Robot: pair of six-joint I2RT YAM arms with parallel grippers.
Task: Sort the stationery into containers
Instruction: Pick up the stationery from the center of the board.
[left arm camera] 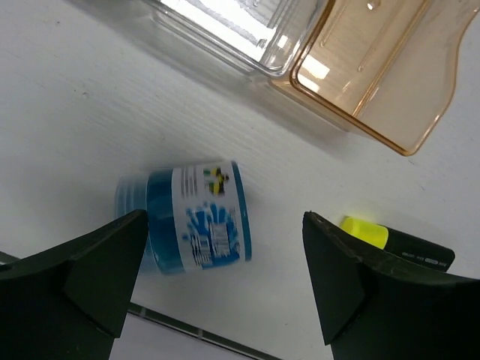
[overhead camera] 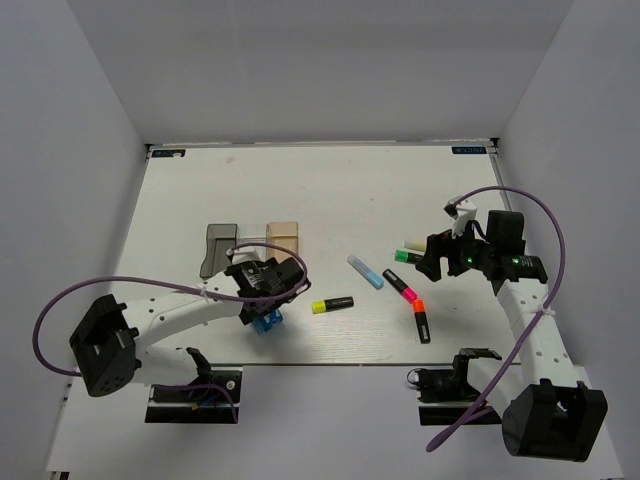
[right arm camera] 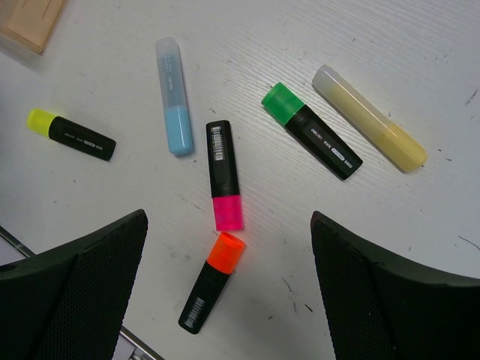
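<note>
Top external view is showing the left gripper [overhead camera: 268, 288] hanging over the lower left of the table [overhead camera: 180, 200]. Its body is covering part of the clear tray [overhead camera: 253, 236], which is sitting between the dark grey tray [overhead camera: 218, 248] and the tan tray [overhead camera: 284, 236]. The blue-white block [overhead camera: 267, 322] is peeking out just below the gripper, partly hidden by it.

In the left wrist view the fingers [left arm camera: 75, 285] are standing wide apart and pinching nothing. The block is lying on its side on the table between them, close to the left-hand finger; whether it is touching that finger is hard to tell. The right-hand finger is covering part of the yellow highlighter [left arm camera: 394, 244], and the clear and tan trays are running off the top edge.

At centre right of the top view, the right gripper [overhead camera: 437, 258] is hovering with its jaws spread, holding nothing, and is hiding part of the green highlighter [overhead camera: 403, 257].

The right wrist view is showing the pens lying loose on the table:
- light-blue marker [right arm camera: 172, 97]
- pink highlighter [right arm camera: 225, 176]
- orange highlighter [right arm camera: 212, 281]
- a pale yellow marker [right arm camera: 367, 116]

The pink and orange ends are nearly meeting. Only a corner of the tan tray is showing at the upper left.
</note>
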